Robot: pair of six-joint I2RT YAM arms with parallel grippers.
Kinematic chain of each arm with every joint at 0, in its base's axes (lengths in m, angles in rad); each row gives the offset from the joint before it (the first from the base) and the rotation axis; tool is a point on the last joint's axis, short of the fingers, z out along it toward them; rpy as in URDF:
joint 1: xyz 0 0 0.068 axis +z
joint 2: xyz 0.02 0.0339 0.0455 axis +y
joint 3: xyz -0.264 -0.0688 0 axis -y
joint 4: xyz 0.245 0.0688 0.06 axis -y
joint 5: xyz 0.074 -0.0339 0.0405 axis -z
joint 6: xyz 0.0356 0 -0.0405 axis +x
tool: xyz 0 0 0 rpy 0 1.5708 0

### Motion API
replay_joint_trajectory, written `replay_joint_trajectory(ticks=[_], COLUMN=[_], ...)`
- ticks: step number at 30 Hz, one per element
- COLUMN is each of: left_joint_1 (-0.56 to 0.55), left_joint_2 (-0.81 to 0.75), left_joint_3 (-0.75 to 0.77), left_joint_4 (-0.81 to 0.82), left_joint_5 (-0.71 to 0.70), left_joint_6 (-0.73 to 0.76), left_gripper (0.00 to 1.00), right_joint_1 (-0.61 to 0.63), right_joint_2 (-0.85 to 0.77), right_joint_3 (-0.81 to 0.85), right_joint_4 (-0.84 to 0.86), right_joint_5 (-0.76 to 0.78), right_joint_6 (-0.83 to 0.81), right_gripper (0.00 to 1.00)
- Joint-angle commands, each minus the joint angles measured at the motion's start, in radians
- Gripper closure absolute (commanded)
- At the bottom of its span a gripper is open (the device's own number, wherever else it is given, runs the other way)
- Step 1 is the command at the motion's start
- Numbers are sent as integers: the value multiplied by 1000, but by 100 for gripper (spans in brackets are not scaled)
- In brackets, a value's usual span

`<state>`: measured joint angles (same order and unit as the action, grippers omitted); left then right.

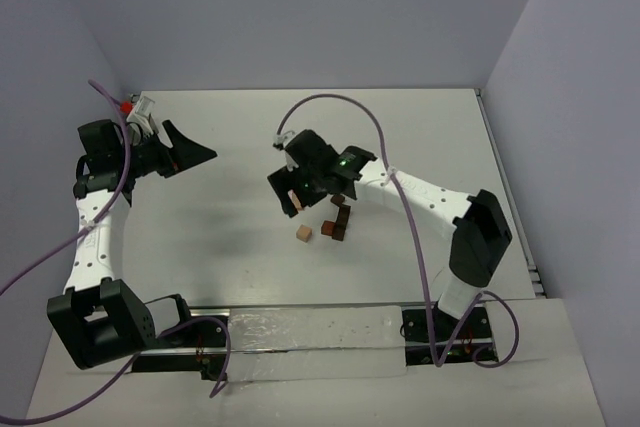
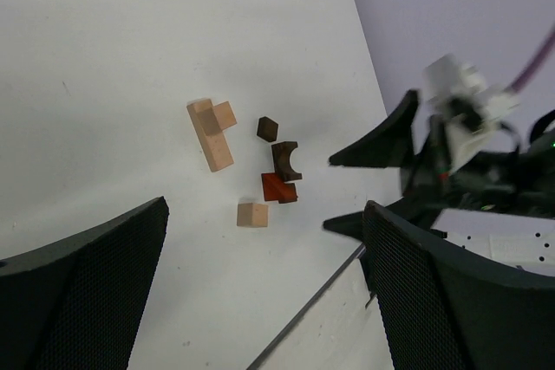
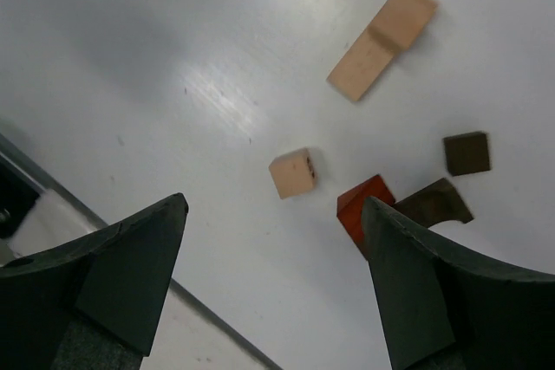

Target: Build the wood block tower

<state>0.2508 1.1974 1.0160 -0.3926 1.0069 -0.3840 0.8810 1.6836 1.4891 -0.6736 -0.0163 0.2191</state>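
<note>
The wood blocks lie loose on the white table, not stacked as a tower. A tan cube [image 1: 304,233] [image 3: 292,172] [image 2: 252,214] sits alone. Beside it are a red block [image 3: 364,205] [image 2: 277,186], a dark arch block [image 3: 434,204] [image 2: 286,160] and a small dark cube [image 3: 466,152] [image 2: 267,128]. A long tan block [image 3: 381,41] [image 2: 212,132] lies further off with a small tan piece at one end. My right gripper [image 1: 290,195] [image 3: 273,231] hovers open and empty above the blocks. My left gripper [image 1: 190,155] [image 2: 264,301] is open and empty, far to the left.
A greyish see-through box [image 1: 310,332] lies along the near edge between the arm bases. Purple cables loop over both arms. Pale walls close in the table at the back and on both sides.
</note>
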Motion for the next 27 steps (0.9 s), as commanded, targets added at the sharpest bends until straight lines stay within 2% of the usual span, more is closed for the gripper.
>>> replay_joint_trajectory(ticks=[1,6,14,24,27], left_joint_1=[7,7,7,7,8], left_joint_2=[-32,-45,-54,-51,-59], left_joint_3=[65,41,21,5,-4], left_joint_4=[-23,-35,-28,-14,-8], left_joint_5=[9,2,-1,10,9], left_joint_6=[35,49,48,44,42], left_gripper=[1,1,1,1,1], right_joint_1=[55,83,93,90,90], right_joint_2=[71,167,236,257,257], right_joint_3=[-55,-28,-29,-86,-99], right_joint_4=[-10,-17,0,80,99], right_joint_5=[-41,-52,4,53,44], right_joint_6=[-85,-100,-143,-208,-255], right_gripper=[13,16,21,22,26])
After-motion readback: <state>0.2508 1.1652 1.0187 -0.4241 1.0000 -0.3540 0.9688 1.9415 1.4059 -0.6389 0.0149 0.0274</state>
